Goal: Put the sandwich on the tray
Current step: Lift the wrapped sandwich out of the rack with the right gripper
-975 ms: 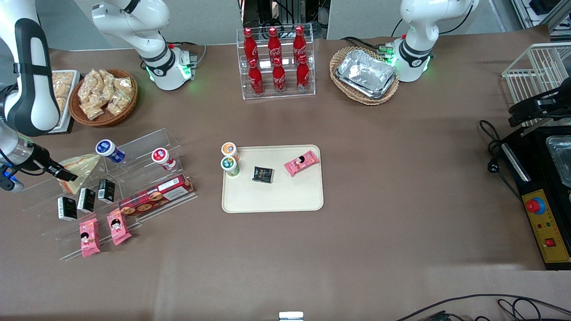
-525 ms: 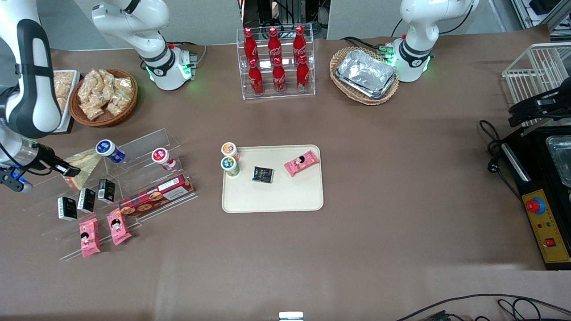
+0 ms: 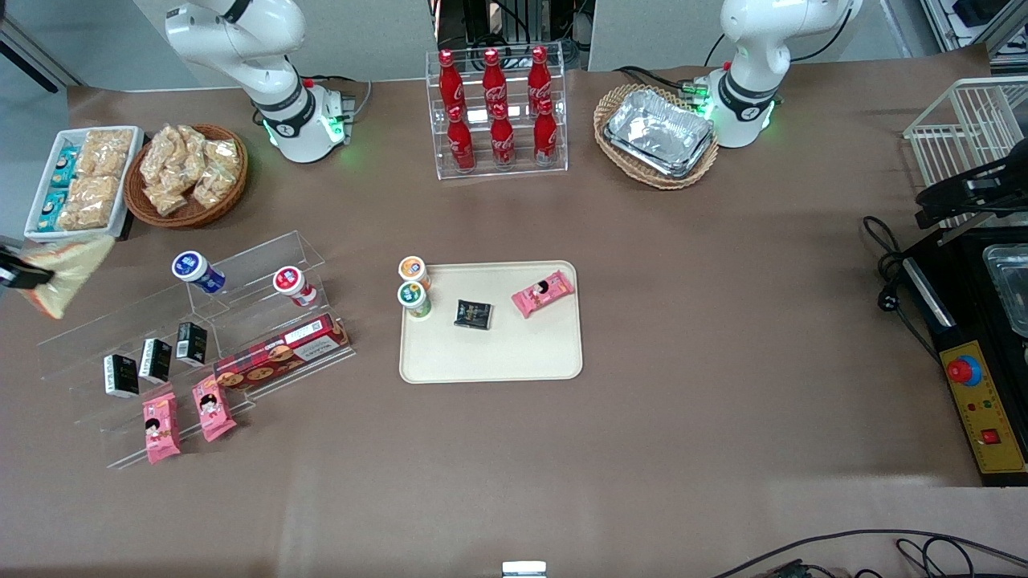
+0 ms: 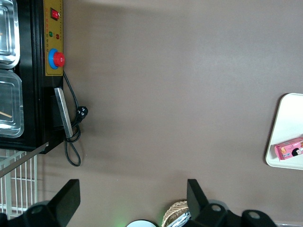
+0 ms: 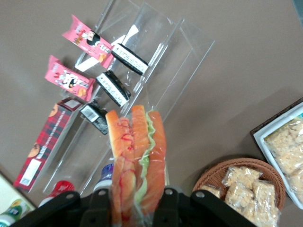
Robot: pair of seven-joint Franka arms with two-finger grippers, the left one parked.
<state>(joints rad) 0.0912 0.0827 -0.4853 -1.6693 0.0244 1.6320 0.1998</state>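
My right gripper (image 3: 14, 277) is at the working arm's end of the table, mostly out of the front view, lifted above the clear acrylic step rack (image 3: 185, 337). It is shut on the sandwich (image 3: 66, 269), a wrapped wedge of pale bread. In the right wrist view the sandwich (image 5: 137, 156) shows its orange, pink and green filling, clamped between the two black fingers (image 5: 102, 208) of the gripper (image 5: 137, 208). The cream tray (image 3: 546, 353) lies at mid-table, holding a black packet (image 3: 473, 314) and a pink snack packet (image 3: 543, 293). The tray's corner also shows in the left wrist view (image 4: 284, 132).
Two small cups (image 3: 414, 287) stand at the tray's edge. The rack holds a blue-lidded cup (image 3: 196, 270), a red-lidded cup (image 3: 292, 285), black packets, a red biscuit box (image 3: 281, 352) and pink packets (image 3: 183, 413). A wicker snack basket (image 3: 187, 175) and white snack dish (image 3: 80, 181) stand nearby.
The gripper has lifted the sandwich off the rack's top step and carried it up and toward the working arm's end; the arm has swung out of the front view.
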